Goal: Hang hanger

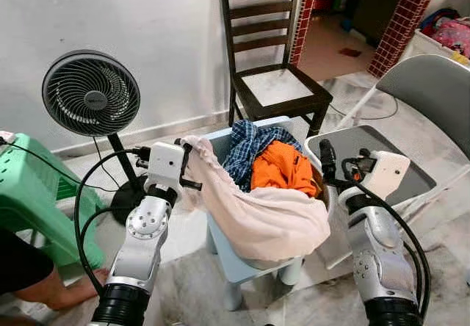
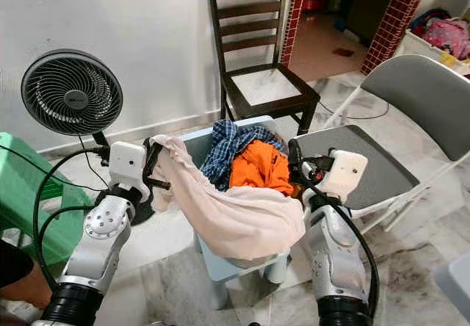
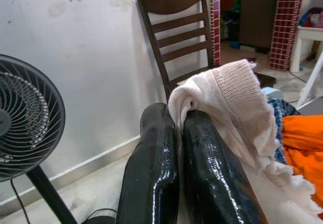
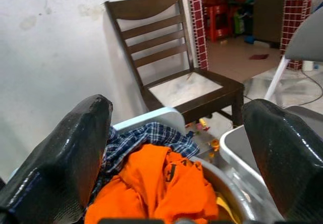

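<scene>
My left gripper (image 1: 185, 150) is shut on the ribbed edge of a cream garment (image 1: 266, 217), and the left wrist view shows the cloth pinched between the two fingers (image 3: 151, 148). The garment drapes from there across a pile of laundry on a small light-blue chair (image 1: 236, 265). In the pile lie a blue plaid shirt (image 1: 246, 145) and an orange garment (image 1: 283, 167). My right gripper (image 4: 176, 128) stands open just right of the pile, facing the orange garment (image 4: 151, 183), with nothing between its fingers.
A dark wooden chair (image 1: 275, 84) stands behind the pile against the white wall. A black floor fan (image 1: 90, 93) is at the left, with a green plastic stool (image 1: 29, 194) and a person's leg (image 1: 44, 285) beside it. A grey folding chair (image 1: 433, 84) is close on the right.
</scene>
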You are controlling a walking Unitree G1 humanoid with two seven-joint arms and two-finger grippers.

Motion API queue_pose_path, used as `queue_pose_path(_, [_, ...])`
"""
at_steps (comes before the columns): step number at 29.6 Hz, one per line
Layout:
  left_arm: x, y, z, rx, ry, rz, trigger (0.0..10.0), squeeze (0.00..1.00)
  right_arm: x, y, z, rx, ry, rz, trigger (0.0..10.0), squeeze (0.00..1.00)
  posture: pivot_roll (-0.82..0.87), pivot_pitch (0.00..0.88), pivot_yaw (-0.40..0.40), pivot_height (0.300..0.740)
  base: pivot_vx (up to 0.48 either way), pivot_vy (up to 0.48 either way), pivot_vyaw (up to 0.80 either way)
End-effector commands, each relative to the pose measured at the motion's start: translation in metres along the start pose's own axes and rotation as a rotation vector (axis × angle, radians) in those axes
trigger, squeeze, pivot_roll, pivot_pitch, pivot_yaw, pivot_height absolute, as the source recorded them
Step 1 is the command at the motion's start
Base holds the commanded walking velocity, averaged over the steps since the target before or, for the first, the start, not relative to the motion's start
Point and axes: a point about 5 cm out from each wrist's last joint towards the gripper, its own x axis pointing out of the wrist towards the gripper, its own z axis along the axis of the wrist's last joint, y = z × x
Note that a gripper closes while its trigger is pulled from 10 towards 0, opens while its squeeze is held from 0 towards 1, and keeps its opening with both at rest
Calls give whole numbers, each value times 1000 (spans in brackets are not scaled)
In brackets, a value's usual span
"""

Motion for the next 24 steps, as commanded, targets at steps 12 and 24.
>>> queue_pose_path(12, [-3,-1,3,11,-10,-6,10000,0,-1,0,-4,-11,25,1,10000,0,134,148,-14,740,0,0,0])
queue_pose_path(24, [-5,-1,3,4,-5,-9,10000,0,-2,1,-6,-15,35,1,10000,0,136,157,-14,740,0,0,0])
